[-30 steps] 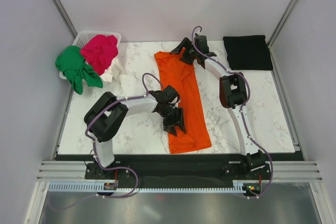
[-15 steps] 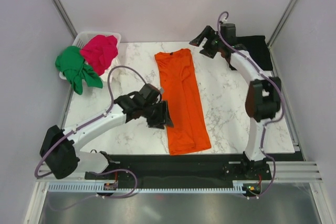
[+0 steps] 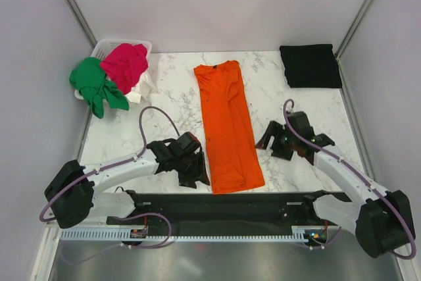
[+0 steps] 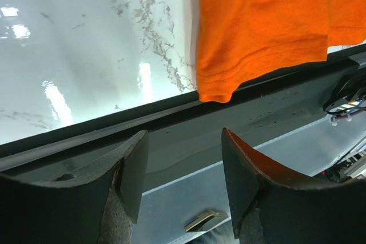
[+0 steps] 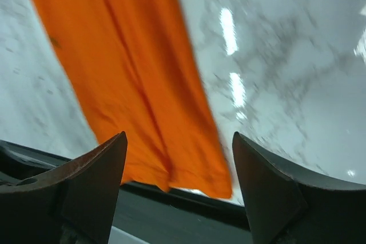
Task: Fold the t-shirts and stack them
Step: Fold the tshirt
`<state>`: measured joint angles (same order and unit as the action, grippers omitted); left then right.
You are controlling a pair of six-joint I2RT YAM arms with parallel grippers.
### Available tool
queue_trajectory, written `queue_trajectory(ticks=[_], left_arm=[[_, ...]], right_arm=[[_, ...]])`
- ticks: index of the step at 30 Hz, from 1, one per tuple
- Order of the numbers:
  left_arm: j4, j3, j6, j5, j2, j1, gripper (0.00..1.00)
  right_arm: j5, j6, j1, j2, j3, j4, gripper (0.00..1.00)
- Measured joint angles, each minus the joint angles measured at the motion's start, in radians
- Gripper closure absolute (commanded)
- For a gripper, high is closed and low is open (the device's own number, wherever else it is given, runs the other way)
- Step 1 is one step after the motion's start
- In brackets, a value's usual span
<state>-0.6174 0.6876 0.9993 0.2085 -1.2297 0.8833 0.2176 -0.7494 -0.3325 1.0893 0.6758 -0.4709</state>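
Note:
A bright orange t-shirt [image 3: 228,126] lies flat as a long narrow strip down the middle of the marble table, its hem at the near edge. My left gripper [image 3: 195,174] hovers open and empty just left of that hem; the left wrist view shows the hem corner [image 4: 214,92] beyond the left gripper [image 4: 183,135]. My right gripper [image 3: 270,139] is open and empty to the right of the shirt's lower half; in its wrist view the orange cloth [image 5: 137,72] lies ahead of the right gripper [image 5: 179,136]. A folded black t-shirt [image 3: 310,65] rests at the back right.
A white basket [image 3: 105,48] at the back left holds crumpled magenta [image 3: 125,64], green [image 3: 95,83] and white [image 3: 142,87] shirts, spilling over its side. A black rail [image 3: 217,197] runs along the table's near edge. Grey walls close in on both sides.
The right arm swung from the back right near the black shirt to the near right of the orange shirt. The left gripper drew back towards the near edge, off the cloth.

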Motion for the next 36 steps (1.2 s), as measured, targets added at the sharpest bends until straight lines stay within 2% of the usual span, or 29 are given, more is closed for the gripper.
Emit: queue_trajectory(ticks=[5,10,16,21,22,26,29,32,33,36], left_arm=[[0.086,-0.031,0.058,0.0,-0.032,0.051,0.39],[0.151,-0.049,0.093,-0.003,-0.078,0.078,0.4],[0.192,-0.053,0.117,-0.025,-0.102,0.094,0.41],[0.232,-0.053,0.125,-0.023,-0.164,0.094,0.44],[0.241,-0.053,0.127,-0.022,-0.177,0.094,0.46],[0.284,-0.051,0.138,0.01,-0.206,0.095,0.48],[0.314,-0.047,0.143,0.024,-0.226,0.097,0.54],[0.33,-0.047,0.148,0.029,-0.24,0.099,0.7],[0.333,-0.047,0.151,0.031,-0.248,0.1,0.82],[0.338,-0.045,0.158,0.03,-0.264,0.1,0.98]], right_arm=[[-0.018,-0.06,-0.063,-0.183,-0.204,-0.122,0.22],[0.001,-0.089,-0.137,-0.177,-0.283,-0.131,0.27],[0.024,-0.104,-0.182,-0.152,-0.293,-0.101,0.42],[0.044,-0.108,-0.198,-0.095,-0.286,-0.068,0.51],[0.047,-0.107,-0.202,-0.086,-0.285,-0.062,0.57],[0.049,-0.094,-0.209,-0.064,-0.284,-0.055,0.7],[0.048,-0.089,-0.211,-0.052,-0.284,-0.052,0.81],[0.045,-0.079,-0.212,-0.043,-0.284,-0.048,0.94],[0.045,-0.076,-0.213,-0.042,-0.284,-0.047,0.98],[0.046,-0.066,-0.214,-0.041,-0.284,-0.045,1.0]])
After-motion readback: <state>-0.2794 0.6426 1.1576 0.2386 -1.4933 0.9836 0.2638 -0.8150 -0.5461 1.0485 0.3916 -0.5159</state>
